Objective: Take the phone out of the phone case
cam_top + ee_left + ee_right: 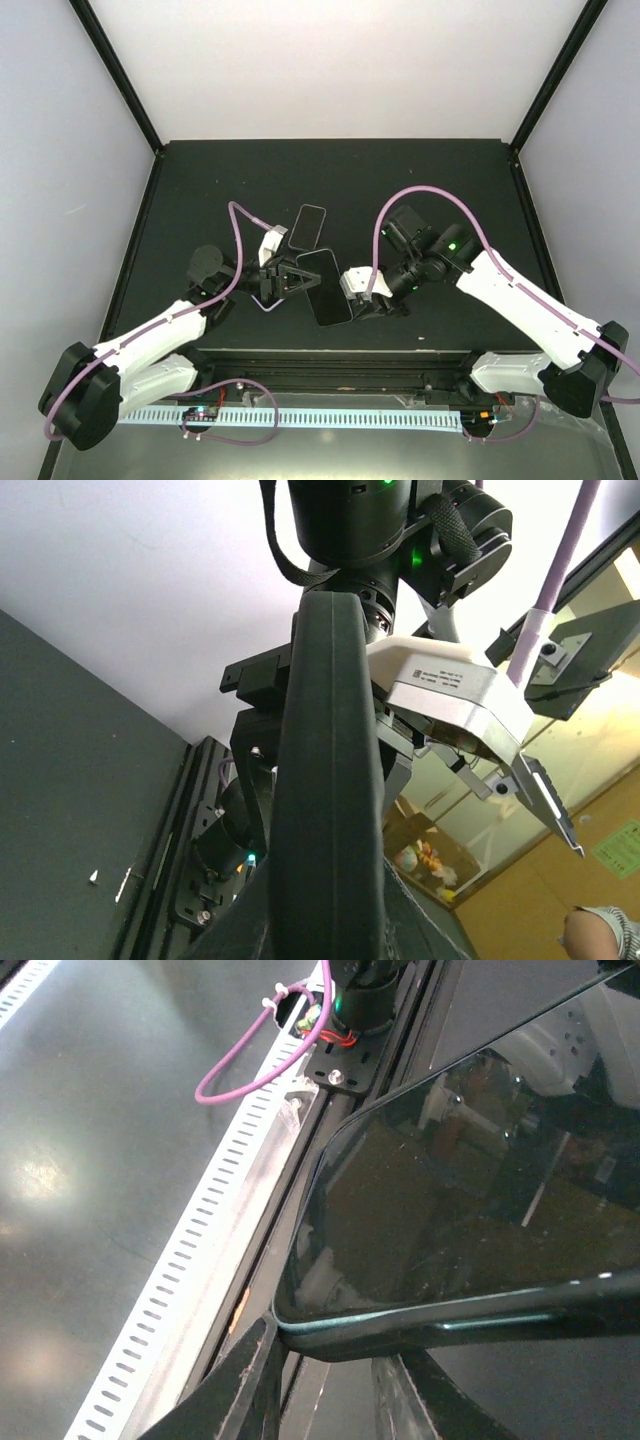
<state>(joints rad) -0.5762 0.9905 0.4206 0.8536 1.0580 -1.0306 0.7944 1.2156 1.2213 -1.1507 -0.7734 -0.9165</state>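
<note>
A dark phone in a black case [325,286] is held off the black table, slightly tilted, between my two grippers. My left gripper [290,281] is shut on its left long edge. In the left wrist view the case [328,780] stands edge-on between the fingers of my left gripper [328,905]. My right gripper [352,292] is at the right edge, its fingers parted. In the right wrist view the glass screen [470,1180] with a teal rim lies over the black case lip [480,1322], and the corner sits at the fingertips of my right gripper [330,1380].
A second dark phone-shaped slab with a light rim [308,225] lies flat just behind the held one. A slotted white cable duct [330,416] and a black rail [330,362] run along the near edge. Black frame posts stand at the back corners.
</note>
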